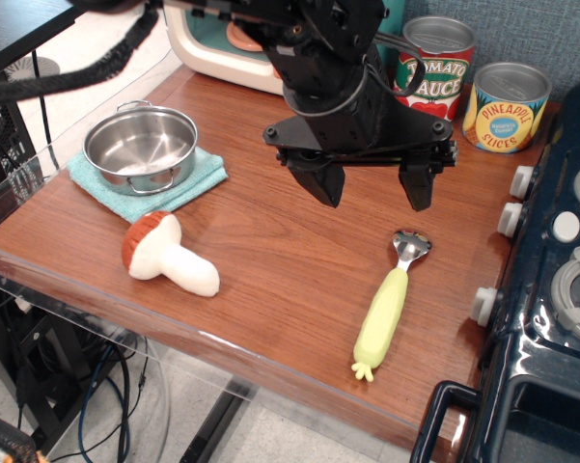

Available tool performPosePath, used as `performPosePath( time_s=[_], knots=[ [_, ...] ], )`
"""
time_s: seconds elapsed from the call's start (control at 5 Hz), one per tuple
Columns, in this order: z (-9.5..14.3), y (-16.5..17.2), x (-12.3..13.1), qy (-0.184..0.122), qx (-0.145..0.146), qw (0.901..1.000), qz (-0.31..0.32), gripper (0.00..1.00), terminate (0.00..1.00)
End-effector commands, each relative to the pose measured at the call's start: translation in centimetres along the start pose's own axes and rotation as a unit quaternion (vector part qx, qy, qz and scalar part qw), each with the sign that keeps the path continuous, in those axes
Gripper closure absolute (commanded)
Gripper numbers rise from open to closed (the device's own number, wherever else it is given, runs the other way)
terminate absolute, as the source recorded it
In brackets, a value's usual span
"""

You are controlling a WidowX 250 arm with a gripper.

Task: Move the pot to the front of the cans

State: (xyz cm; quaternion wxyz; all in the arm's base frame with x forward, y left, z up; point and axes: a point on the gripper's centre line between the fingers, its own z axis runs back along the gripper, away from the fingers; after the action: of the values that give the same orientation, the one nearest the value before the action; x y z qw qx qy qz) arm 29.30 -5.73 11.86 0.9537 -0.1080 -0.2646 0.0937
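The shiny steel pot (141, 147) with two small loop handles sits on a teal cloth (147, 177) at the left of the wooden table. The red "Tomato Sauce" can (436, 64) and the yellow "Pineapple Slices" can (508, 107) stand at the back right. My black gripper (372, 187) hangs open and empty above the middle of the table, between the pot and the cans, with its two fingers pointing down and wide apart.
A toy mushroom (166, 255) lies in front of the cloth. A yellow-handled peeler (388, 306) lies at the front right. A dark toy stove (550, 289) with knobs borders the right edge. A white toy appliance (217, 43) stands at the back.
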Motion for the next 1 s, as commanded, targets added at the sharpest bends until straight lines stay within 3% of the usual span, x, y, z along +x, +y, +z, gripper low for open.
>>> performPosePath(
  time_s=[0.0, 0.4, 0.8],
  knots=[
    [0.0, 0.0, 0.0, 0.0, 0.0, 1.0, 0.0, 0.0, 0.0],
    [-0.8, 4.8, 2.6, 0.003, 0.056, 0.9973, 0.047, 0.0, 0.0],
    [-0.8, 11.6, 7.1, 0.001, 0.099, 0.9899, 0.102, 0.0, 0.0]
  ],
)
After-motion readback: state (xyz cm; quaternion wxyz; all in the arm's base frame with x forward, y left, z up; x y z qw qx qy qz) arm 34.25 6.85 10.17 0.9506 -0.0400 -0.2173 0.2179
